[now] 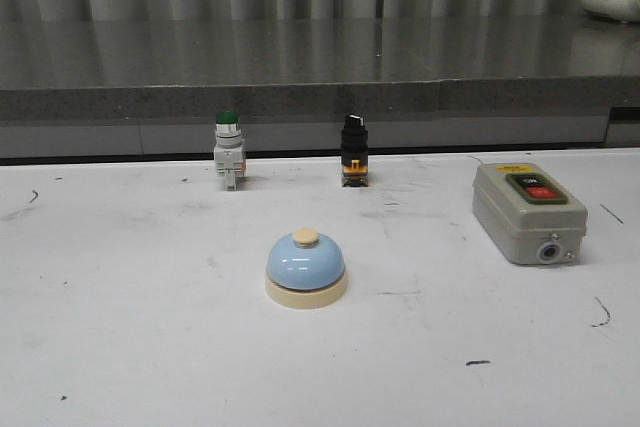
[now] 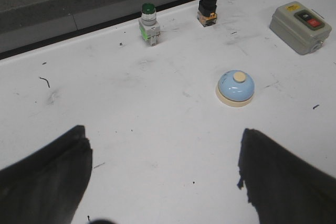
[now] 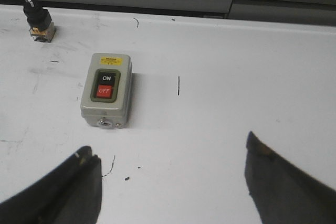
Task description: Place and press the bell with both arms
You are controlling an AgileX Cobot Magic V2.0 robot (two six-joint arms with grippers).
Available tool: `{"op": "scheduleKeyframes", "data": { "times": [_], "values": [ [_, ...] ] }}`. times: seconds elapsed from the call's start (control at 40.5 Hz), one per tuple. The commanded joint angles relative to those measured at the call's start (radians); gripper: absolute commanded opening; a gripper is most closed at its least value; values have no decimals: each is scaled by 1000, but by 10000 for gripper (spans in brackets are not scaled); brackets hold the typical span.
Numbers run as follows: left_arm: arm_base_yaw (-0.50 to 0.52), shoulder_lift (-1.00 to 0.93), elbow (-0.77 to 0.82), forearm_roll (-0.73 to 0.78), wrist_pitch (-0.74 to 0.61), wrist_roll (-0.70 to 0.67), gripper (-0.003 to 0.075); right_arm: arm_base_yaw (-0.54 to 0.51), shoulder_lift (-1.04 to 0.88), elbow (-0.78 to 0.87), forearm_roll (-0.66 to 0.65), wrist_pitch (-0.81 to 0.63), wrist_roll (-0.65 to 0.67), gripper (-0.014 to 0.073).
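The light-blue dome bell with cream base and cream knob stands upright on the white table, near the middle of the front view. It also shows in the left wrist view, well ahead of my left gripper, which is open and empty above bare table. My right gripper is open and empty, with the bell out of its view. Neither arm shows in the front view.
A grey switch box with black and red buttons lies at the right, also in the right wrist view. A green-capped push button and a black selector switch stand at the back. A dark ledge runs behind the table.
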Motion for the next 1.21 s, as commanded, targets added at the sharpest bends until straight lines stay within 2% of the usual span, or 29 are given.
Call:
{"op": "scheduleKeyframes", "data": {
  "times": [0.0,0.148,0.198,0.296,0.37,0.42,0.519,0.84,1.185],
  "values": [
    [3,1,-26,-11,-68,-13,555,-7,8,-35,-6,-90,-6,580],
    [3,1,-26,-11,-68,-13,556,-7,8,-36,-5,-121,-6,575],
    [3,1,-26,-11,-68,-13,555,-2,8,-46,-2,-106,-6,538],
    [3,1,-26,-11,-68,-13,555,25,8,-92,14,-45,-13,337],
    [3,1,-26,-11,-68,-13,556,58,8,-137,23,-7,-36,136],
    [3,1,-26,-11,-68,-13,556,86,8,-166,28,11,-59,37],
    [3,1,-26,-11,-68,-13,556,146,31,-227,33,51,-73,-76],
    [3,1,-26,-11,-68,-13,555,332,265,-479,33,259,-113,-69],
    [3,1,-26,-11,-68,-13,554,577,614,-719,33,332,-148,-69]
  ]
}}
